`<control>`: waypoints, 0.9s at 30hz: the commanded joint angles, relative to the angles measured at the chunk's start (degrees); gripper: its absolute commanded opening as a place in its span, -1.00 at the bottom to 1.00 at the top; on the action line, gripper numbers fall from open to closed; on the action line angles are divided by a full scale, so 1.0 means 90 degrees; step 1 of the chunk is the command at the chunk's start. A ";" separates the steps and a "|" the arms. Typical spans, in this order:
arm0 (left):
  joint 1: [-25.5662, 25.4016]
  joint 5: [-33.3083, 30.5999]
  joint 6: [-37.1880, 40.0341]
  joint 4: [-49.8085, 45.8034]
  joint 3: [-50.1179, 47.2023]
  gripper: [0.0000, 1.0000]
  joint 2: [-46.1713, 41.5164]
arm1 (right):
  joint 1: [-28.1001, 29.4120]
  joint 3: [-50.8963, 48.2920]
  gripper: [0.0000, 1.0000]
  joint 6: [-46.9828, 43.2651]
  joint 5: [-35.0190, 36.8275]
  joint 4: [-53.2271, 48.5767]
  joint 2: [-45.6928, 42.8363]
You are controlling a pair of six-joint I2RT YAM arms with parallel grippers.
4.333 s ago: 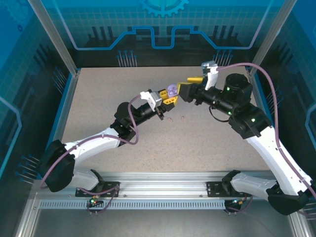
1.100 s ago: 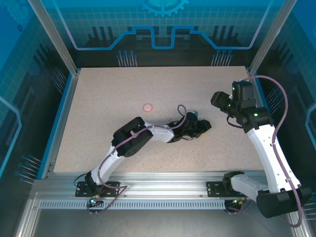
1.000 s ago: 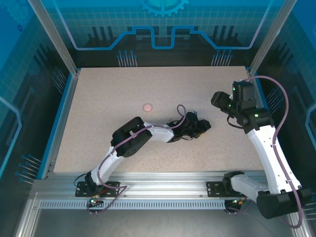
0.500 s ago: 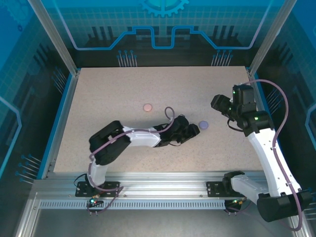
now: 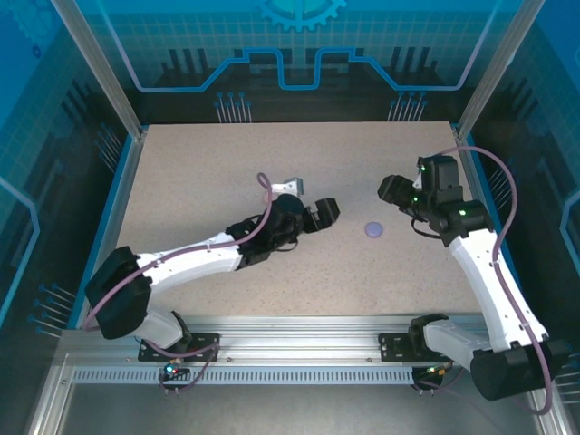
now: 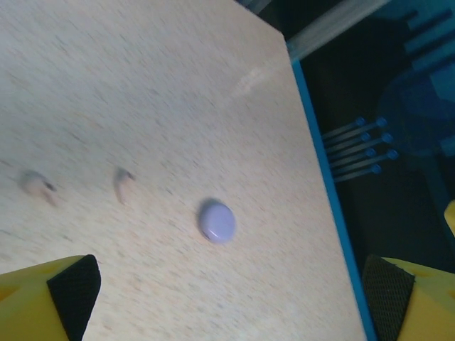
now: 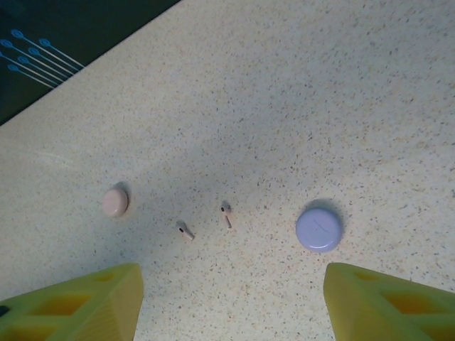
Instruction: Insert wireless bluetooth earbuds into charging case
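Note:
A closed round purple charging case (image 5: pixel 373 230) lies flat on the table right of centre, also seen from both wrists (image 6: pixel 216 221) (image 7: pixel 319 229). Two pale pink earbuds (image 7: pixel 185 229) (image 7: pixel 226 213) lie loose on the table to its left; the left wrist view shows them blurred (image 6: pixel 35 186) (image 6: pixel 124 183). A closed pink case (image 7: pixel 114 202) sits further left. My left gripper (image 5: pixel 313 207) (image 6: pixel 234 302) hovers wide open and empty left of the purple case. My right gripper (image 5: pixel 387 190) (image 7: pixel 234 309) is open and empty, held high and looking down on the cases and earbuds.
The speckled table's blue right edge (image 6: pixel 323 185) runs close past the purple case, with a dark drop beyond it. Metal frame posts (image 5: pixel 109 86) stand at the back corners. The left forearm (image 5: pixel 195 258) stretches low across the table's near left.
My left gripper has opened wide, let go of the purple case and drawn back left and up. The case now lies uncovered on the table. The right arm has moved right and down.

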 commanded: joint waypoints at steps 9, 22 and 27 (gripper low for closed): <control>0.1826 -0.0585 0.0607 -0.0467 -0.0556 0.97 -0.0896 | 0.1211 0.0649 0.42 0.0050 0.0281 0.0509 0.1896; 0.3399 -0.0417 0.0811 0.0260 -0.0761 0.98 -0.0820 | 0.2296 0.3751 0.51 0.0245 0.0849 -0.0504 0.4886; 0.3815 -0.0130 0.0569 0.0096 -0.0660 0.97 -0.0773 | 0.2553 0.5197 0.62 0.0285 0.0874 -0.0882 0.6091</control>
